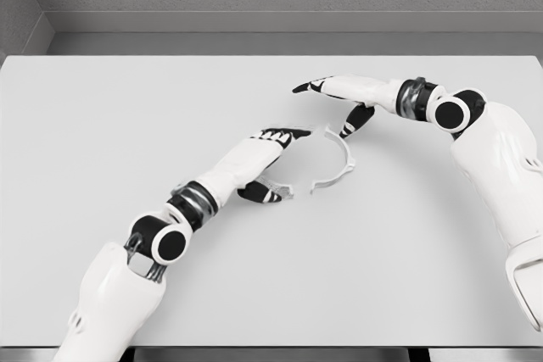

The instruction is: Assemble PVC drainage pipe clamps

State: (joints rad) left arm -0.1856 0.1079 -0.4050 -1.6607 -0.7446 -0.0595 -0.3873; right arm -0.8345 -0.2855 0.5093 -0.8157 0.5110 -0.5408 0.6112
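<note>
Your white curved plastic clamp half (338, 158) lies mid-desk, well clear of every edge of the pale grey desk (102, 167). Your left hand (263, 158) lies on a second white clamp piece (278, 187), fingers extended, probably steadying it. Your right hand (339, 95) hovers spread, thumb nearly touching the arc, ready to push the halves together.

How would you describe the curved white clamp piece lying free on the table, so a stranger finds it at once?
Look at the large white table, near its middle, between the two hands. The thin white half-ring clamp piece lies flat there, right of the left hand and below the right hand. It is an open arc.
</note>
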